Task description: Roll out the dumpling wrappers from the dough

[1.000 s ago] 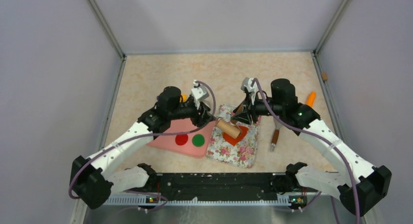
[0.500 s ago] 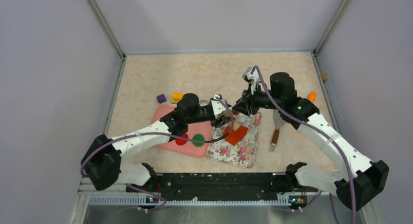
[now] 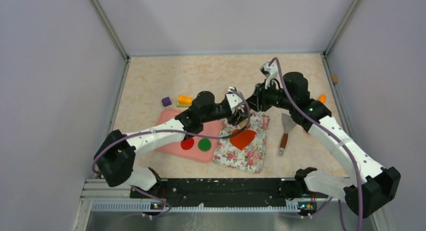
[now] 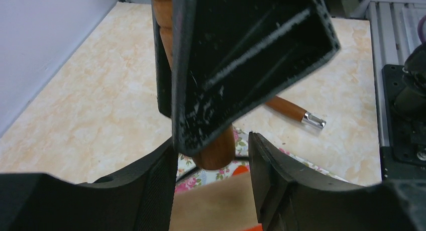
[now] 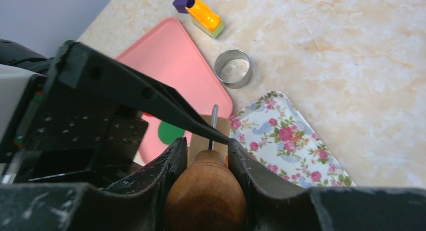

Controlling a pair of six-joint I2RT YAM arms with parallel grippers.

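The dough [image 3: 242, 139] lies as a flat orange-red sheet on the floral tray [image 3: 246, 159]. A red wrapper [image 3: 187, 143] and a green wrapper [image 3: 204, 144] rest on the pink board [image 5: 171, 55]. A wooden roller hangs over the tray's far end. My right gripper [image 3: 253, 108] [image 5: 207, 143] is shut on its dark wooden handle [image 5: 206, 196]. My left gripper [image 3: 240, 119] [image 4: 211, 140] reaches in from the left, its fingers half open around the roller's pale barrel [image 4: 216, 206]. The barrel is hidden under the grippers in the top view.
A metal ring cutter [image 5: 232, 68] stands beyond the board. Purple and orange blocks [image 5: 198, 10] sit behind the board. A scraper [image 3: 284, 132] with a wooden handle lies right of the tray. An orange carrot-shaped stick [image 3: 321, 98] is by the right wall.
Both grippers have carried the roller from over the dough toward the tray's far end, baring the dough. The left arm has stretched out to the right.
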